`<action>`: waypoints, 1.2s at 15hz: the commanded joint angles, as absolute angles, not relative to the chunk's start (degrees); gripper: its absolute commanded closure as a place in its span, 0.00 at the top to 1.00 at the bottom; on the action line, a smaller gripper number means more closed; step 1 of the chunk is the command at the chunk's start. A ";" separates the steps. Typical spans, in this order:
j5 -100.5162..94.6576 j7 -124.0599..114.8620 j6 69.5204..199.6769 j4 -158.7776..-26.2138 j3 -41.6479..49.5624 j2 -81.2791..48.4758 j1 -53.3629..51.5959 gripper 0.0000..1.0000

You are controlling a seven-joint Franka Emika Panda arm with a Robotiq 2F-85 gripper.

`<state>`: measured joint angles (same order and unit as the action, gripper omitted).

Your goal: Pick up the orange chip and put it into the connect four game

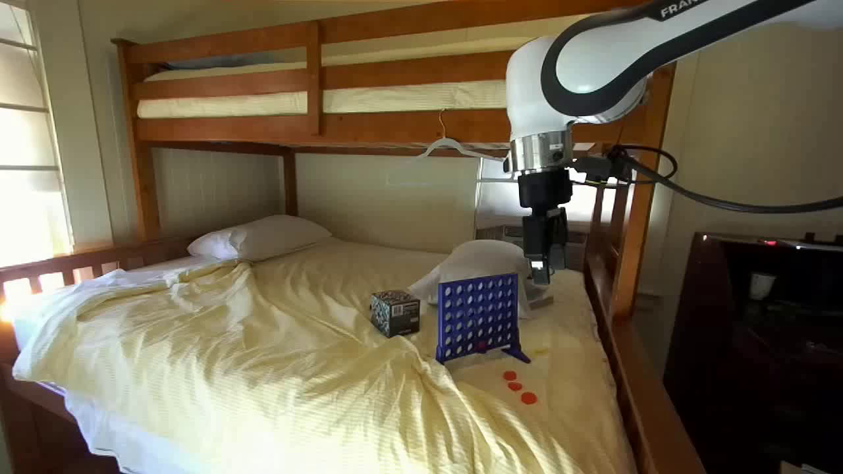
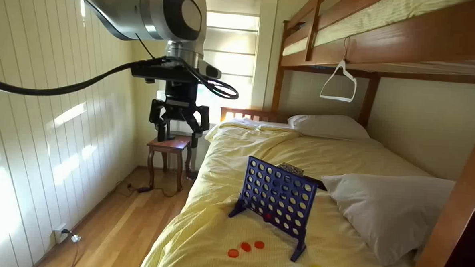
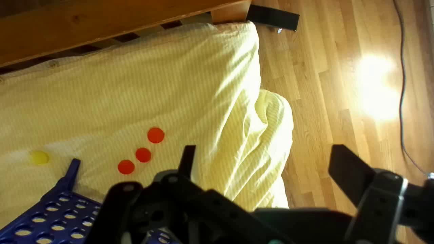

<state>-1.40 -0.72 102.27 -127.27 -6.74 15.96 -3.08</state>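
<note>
Wrist view: claw (image 3: 264,159) spread wide, well above the bed (image 3: 176,95); bed edge passes under its gap, wood floor (image 3: 305,118) right of that, wooden rail (image 3: 129,20) beyond. Orange chips (image 3: 143,155): three, flat, round, bright, slightly apart, diagonal row on bed left of claw. One yellow chip (image 3: 39,157) farther left. One upright blue connect four game (image 3: 55,217), lower left, partly hidden by claw.

Board (image 1: 475,316): there, up on the bed (image 1: 316,401)
Box (image 1: 395,315): left of board, in an exterior view
Chips (image 2: 245,246): three lying before the board, in both exterior views
</note>
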 commanded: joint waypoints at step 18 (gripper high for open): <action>2.42 -2.47 110.22 -127.34 2.97 12.03 2.54 1.00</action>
